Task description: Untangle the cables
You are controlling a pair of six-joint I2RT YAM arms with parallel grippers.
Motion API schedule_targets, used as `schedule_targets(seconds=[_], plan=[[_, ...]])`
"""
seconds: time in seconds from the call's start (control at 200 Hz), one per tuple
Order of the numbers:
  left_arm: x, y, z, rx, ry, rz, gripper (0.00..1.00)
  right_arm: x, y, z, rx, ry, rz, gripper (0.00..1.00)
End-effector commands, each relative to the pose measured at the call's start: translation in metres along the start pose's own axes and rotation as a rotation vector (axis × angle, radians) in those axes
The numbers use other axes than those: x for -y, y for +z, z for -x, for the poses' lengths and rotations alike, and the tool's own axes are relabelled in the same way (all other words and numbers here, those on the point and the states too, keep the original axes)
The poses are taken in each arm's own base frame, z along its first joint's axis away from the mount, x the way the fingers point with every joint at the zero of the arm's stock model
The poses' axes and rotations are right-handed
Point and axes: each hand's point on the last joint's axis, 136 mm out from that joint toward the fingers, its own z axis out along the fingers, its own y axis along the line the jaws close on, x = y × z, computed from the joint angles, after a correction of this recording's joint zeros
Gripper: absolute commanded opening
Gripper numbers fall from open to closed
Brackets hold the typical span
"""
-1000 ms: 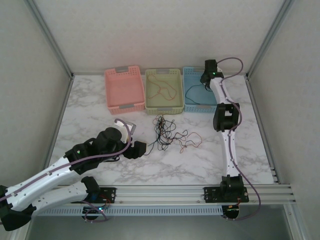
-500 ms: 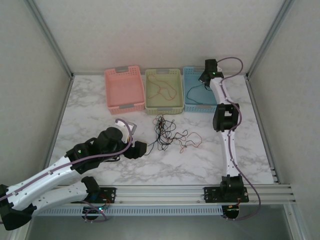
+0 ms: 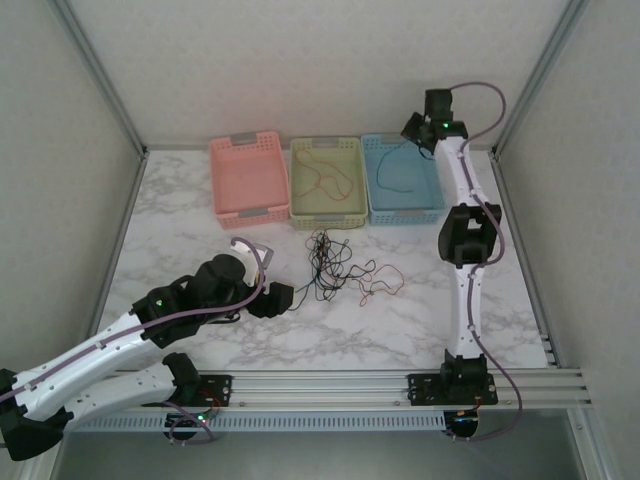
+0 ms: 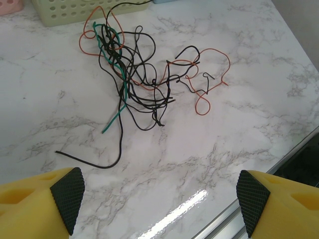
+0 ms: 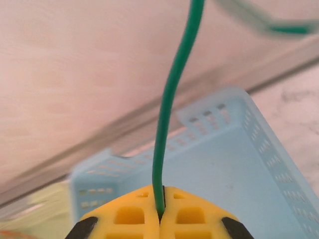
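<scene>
Right gripper (image 5: 160,215) clenched on dark green wire (image 5: 172,99), wire held up over blue basket (image 5: 234,164). Left gripper (image 4: 160,199) released, jaws wide, high over marble tabletop (image 4: 259,89) just short of cable tangle (image 4: 130,74): black, reddish-orange, teal strands knotted, lying near yellow-green basket (image 3: 325,216). One reddish-orange wire (image 3: 325,180) lies inside that basket
</scene>
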Motion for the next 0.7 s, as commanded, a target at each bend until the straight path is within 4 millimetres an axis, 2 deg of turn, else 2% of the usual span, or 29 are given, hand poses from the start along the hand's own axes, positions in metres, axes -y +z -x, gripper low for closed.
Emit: schedule_targets(seconds=[0.0,0.18,0.32,0.415,0.551,0.696], plan=[[0.013,-0.011,0.025,0.063,0.029,-0.026,0.83,-0.029,-0.032,0.012,0.009,-0.075,0.113,0.00],[0.029,-0.001,0.049,0.074,0.072,-0.038,0.83,-0.043,-0.066,0.016,0.022,-0.107,0.180,0.00],[0.050,0.021,0.066,0.066,0.091,-0.082,0.82,-0.070,-0.093,-0.002,-0.037,-0.136,0.320,0.00],[0.060,0.035,0.073,0.049,0.098,-0.098,0.82,-0.076,-0.108,-0.016,-0.088,-0.160,0.351,0.00],[0.067,0.047,0.072,0.023,0.085,-0.121,0.81,-0.068,-0.113,-0.041,-0.224,-0.125,0.343,0.00],[0.061,0.048,0.061,0.013,0.059,-0.116,0.81,-0.040,-0.096,-0.063,-0.364,0.001,0.251,0.00]])
